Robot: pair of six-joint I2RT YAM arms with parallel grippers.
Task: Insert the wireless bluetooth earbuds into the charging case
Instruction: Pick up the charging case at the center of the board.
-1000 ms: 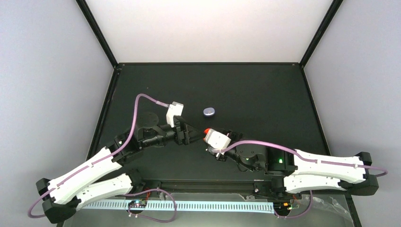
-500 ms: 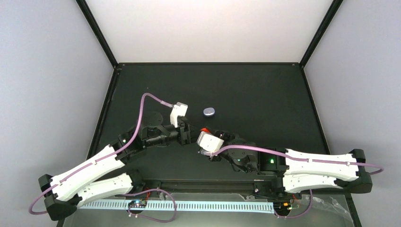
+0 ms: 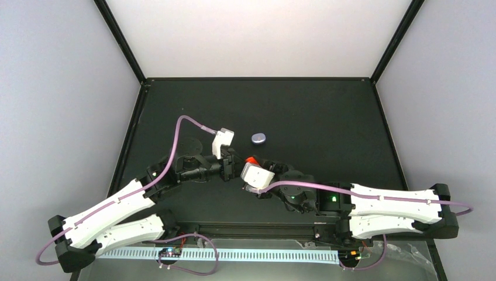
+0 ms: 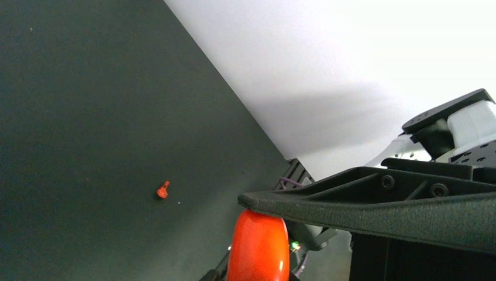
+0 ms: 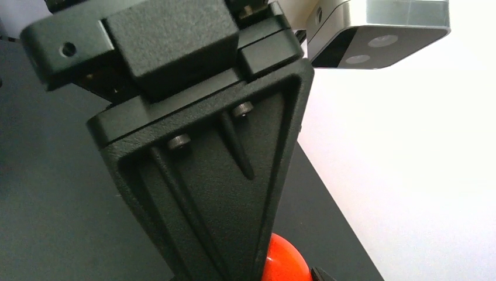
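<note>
While a small grey-lilac object lay on the bench (image 3: 327, 117), well away from every edge and a little nearer the left edge than the right, neither arm was attending to it. Over the last second the right arm had slid toward the left edge and the left arm had swung slightly to meet it. The right pincer (image 3: 250, 163) and the left pincer (image 3: 232, 167) now stood nearly tip to tip, on the near-edge side of that object and clear of it. The red charging case had travelled with the right pincer through that move, so I judged that pincer clamped on it. The right wrist view showed the case low in frame, with the left arm's black finger filling the picture just above it. Whether the left pincer's fingers were apart or together I could not tell. A small red earbud (image 4: 163, 189) lay alone on the bench in the left wrist view. The other earbud showed in no view. This convergence looked like a hand-over or joint handling of the case, so seating the buds seemed not yet begun.
</note>
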